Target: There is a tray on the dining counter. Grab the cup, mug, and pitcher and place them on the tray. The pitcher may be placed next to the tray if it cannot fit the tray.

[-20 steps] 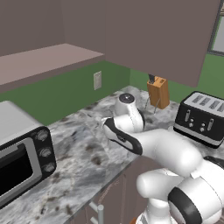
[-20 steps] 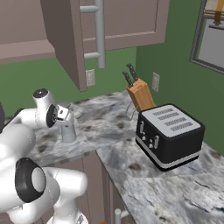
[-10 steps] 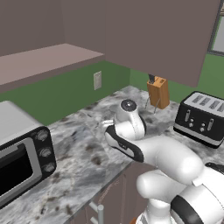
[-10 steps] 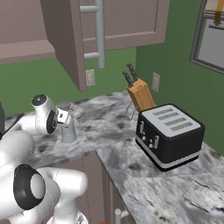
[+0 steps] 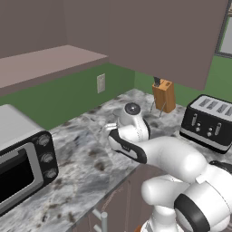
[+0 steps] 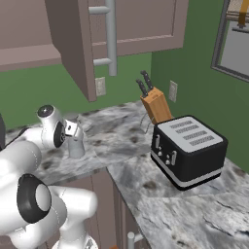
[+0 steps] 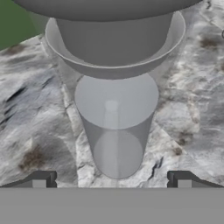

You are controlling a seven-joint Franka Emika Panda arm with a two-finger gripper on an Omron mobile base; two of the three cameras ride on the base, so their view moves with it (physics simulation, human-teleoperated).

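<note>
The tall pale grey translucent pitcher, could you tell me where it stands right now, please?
The tall pale grey translucent pitcher stands upright on the marbled stone counter, just ahead of the open tool, well left of the wooden knife block in the right base view.

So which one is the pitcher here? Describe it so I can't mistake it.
Start at the black toaster on the marbled corner counter and go left past the wooden knife block. The pitcher stands upright by the robot's open gripper. It is a slim, pale grey see-through cylinder with a wider top rim.
</note>
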